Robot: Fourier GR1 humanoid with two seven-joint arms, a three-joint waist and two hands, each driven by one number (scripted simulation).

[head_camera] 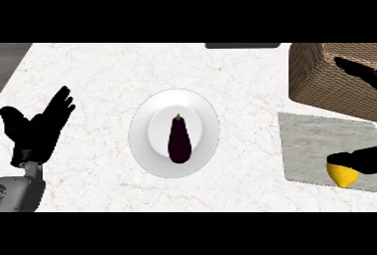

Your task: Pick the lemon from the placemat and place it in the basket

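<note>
At lower right, the lemon lies on the placemat under the open right hand, for lifting into the basket; the left hand is rested released.

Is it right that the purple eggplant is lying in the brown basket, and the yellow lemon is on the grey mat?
Not quite. In the head view the eggplant lies on the white plate in the middle of the counter, not in the basket. The lemon is indeed on the grey mat, under the right hand.

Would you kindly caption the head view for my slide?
Right hand open over the lemon on the placemat, beside the basket.
</note>
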